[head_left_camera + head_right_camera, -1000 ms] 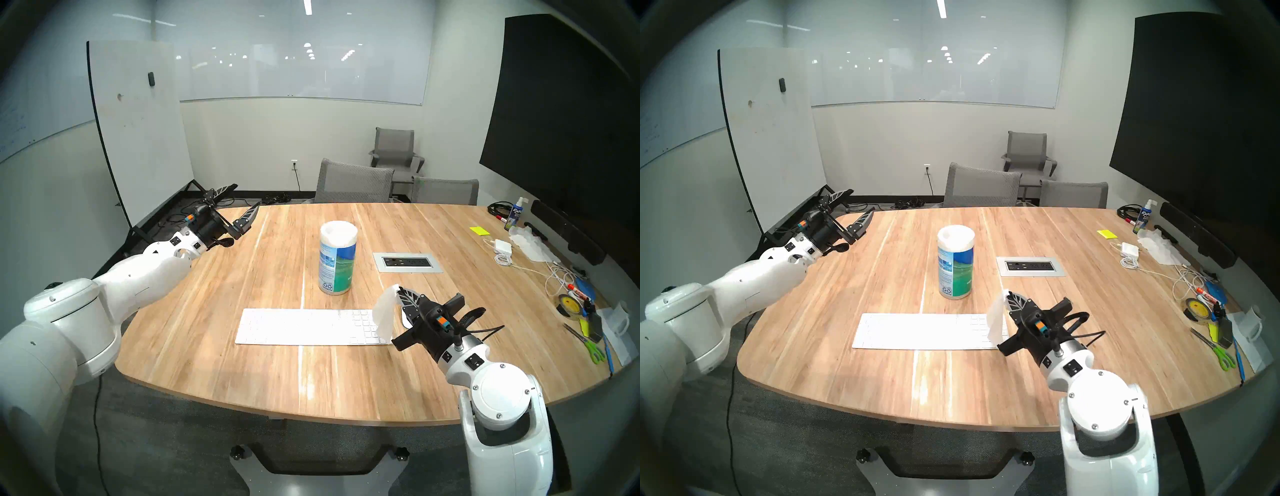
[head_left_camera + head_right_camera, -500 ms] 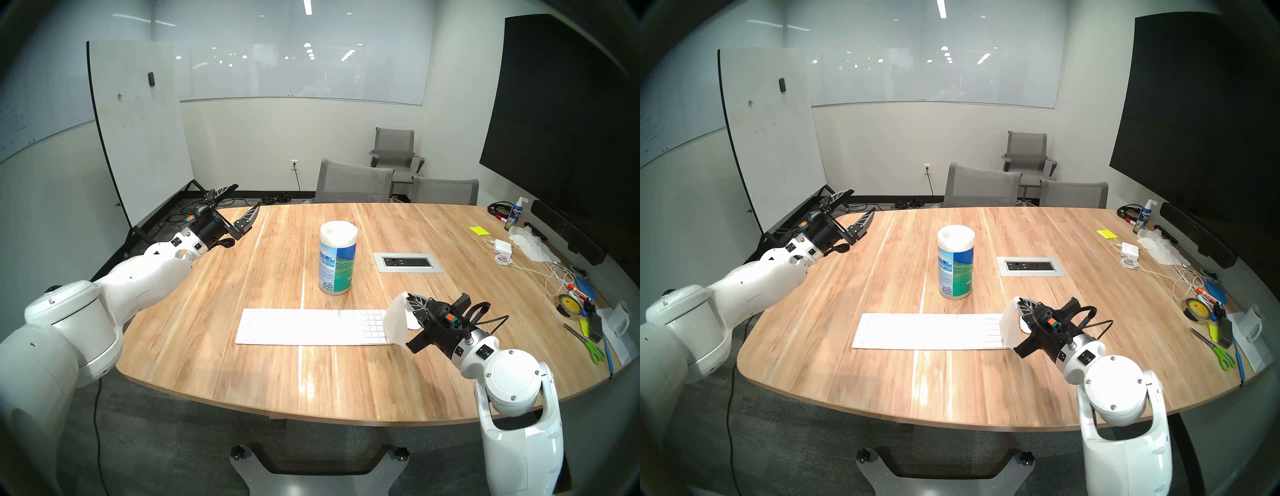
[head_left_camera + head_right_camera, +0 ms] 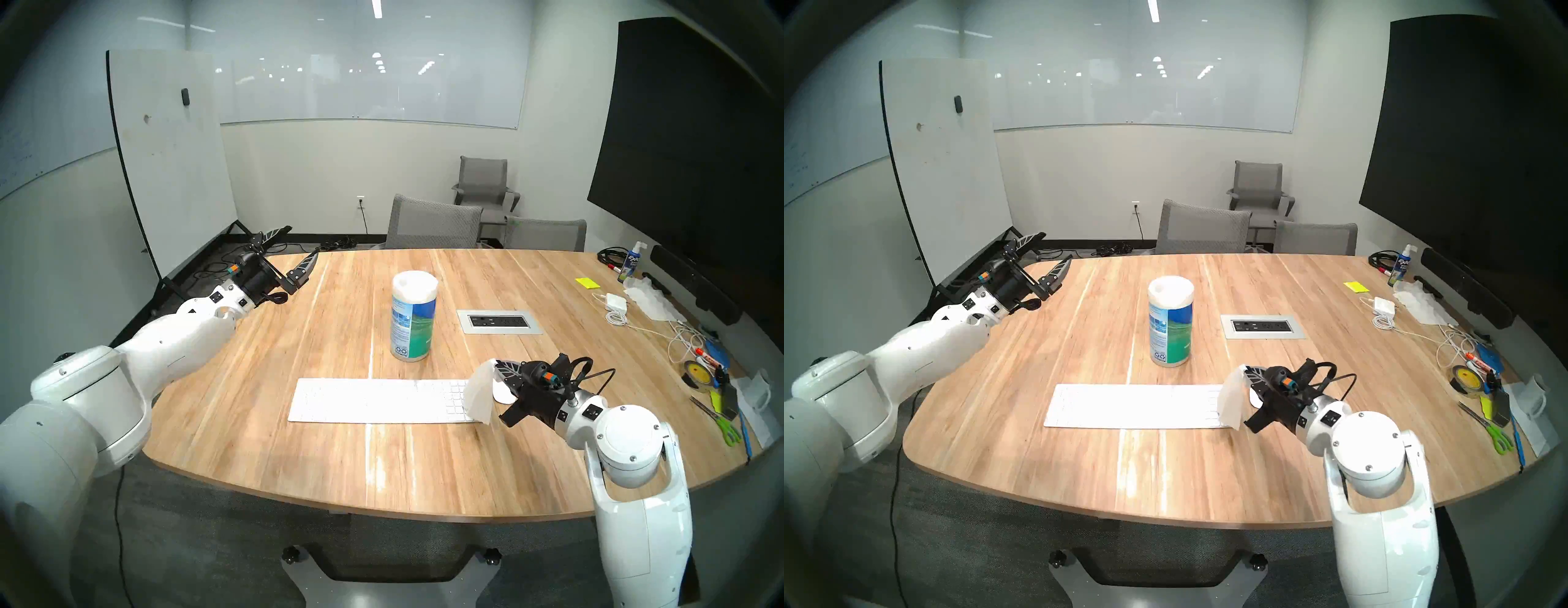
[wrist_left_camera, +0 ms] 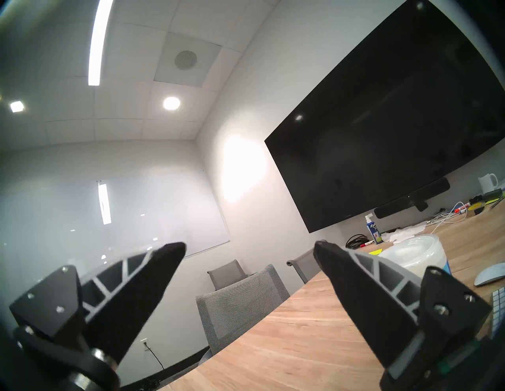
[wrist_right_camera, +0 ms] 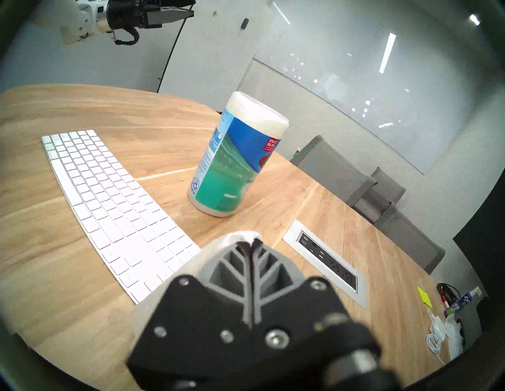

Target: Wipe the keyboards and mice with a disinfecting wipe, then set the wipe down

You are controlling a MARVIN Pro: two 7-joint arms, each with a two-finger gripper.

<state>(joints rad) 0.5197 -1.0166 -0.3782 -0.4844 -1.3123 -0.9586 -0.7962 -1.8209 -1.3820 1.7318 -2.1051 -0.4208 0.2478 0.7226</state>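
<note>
With the wipe [image 3: 480, 392] pinched in the closed right end effector [image 3: 495, 366] and the left end effector [image 3: 297, 250] held wide, the mouse [image 3: 503, 392] beneath could be nudged off the bench [image 3: 297, 446] if the limp sheet is dragged rather than pressed.

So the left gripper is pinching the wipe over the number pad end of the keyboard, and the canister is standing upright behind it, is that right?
Not quite: the right gripper pinches the wipe, not the left gripper, which is open and empty at the table's far left. The head view shows this. The rest holds: the wipe hangs over the number pad end of the keyboard, and the canister stands upright behind it.
</note>
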